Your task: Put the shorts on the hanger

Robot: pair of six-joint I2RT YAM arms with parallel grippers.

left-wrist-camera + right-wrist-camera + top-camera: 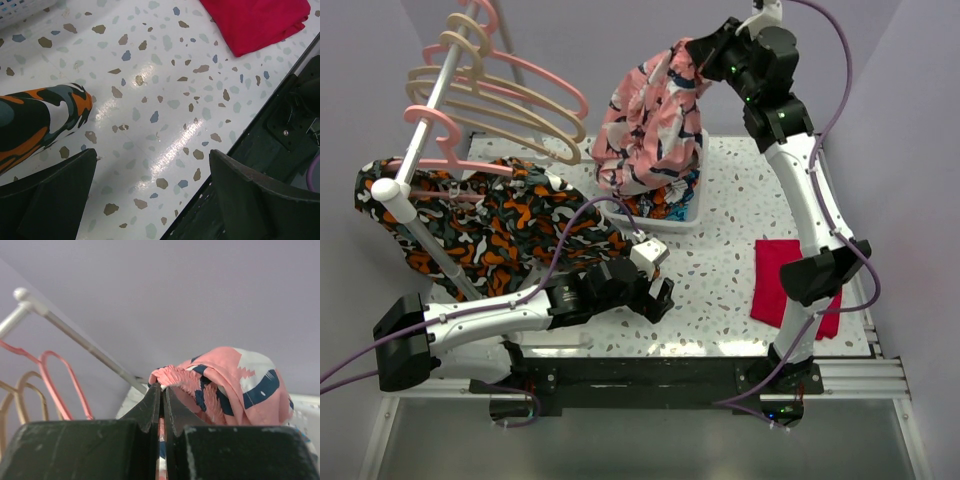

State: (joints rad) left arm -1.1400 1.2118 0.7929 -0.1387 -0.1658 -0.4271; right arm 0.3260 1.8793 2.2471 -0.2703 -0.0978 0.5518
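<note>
The salmon-pink shorts [650, 130] with a navy and white print hang in the air above a white basket [682, 222], their lower end still inside it. My right gripper [692, 58] is shut on their gathered waistband at the top, and in the right wrist view its jaws [162, 389] pinch that pink edge while the rest of the shorts [240, 380] bulges to the right. Several beige hangers hang on the rack at the far left, among pink ones. My left gripper [657, 287] stands open low over the table, with nothing between its fingers [60, 190].
A black-orange-white garment [490, 220] hangs on a pink hanger from the rack rod [420, 150], and its tip [45, 115] lies near my left fingers. A red cloth [785, 285] lies folded at the right front. The table's front edge [250, 135] is close by.
</note>
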